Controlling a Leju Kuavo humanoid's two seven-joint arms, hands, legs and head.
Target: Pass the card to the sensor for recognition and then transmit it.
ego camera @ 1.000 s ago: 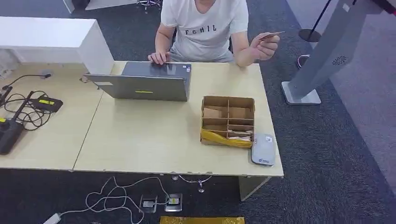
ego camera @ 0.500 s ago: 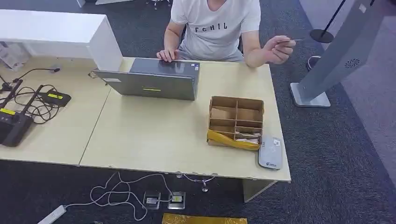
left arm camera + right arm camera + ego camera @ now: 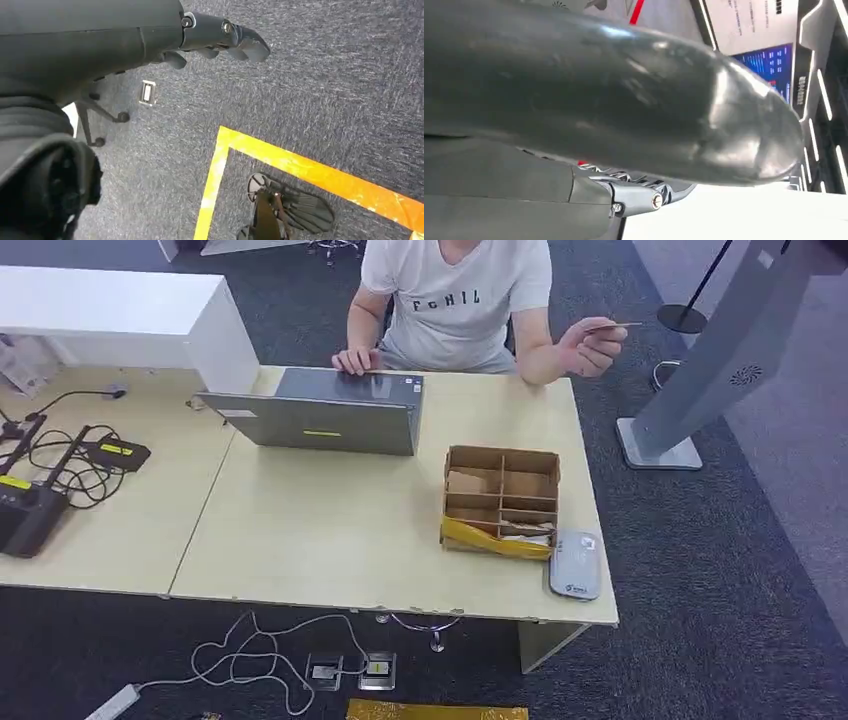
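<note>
Task basically not started. Card (image 3: 612,327) is in the person's hand (image 3: 588,346), raised past the far right corner of the table (image 3: 330,540). Sensor (image 3: 575,564) sits at the near right edge, just beside the cardboard box (image 3: 500,502). Left hand (image 3: 220,40) hangs over the floor, fingers stretched out, holding nothing. Right hand (image 3: 639,192): can't tell its state.

matt wood table (image 3: 330,530), cardboard box (image 3: 500,497), rough carpet (image 3: 720,570)
</note>
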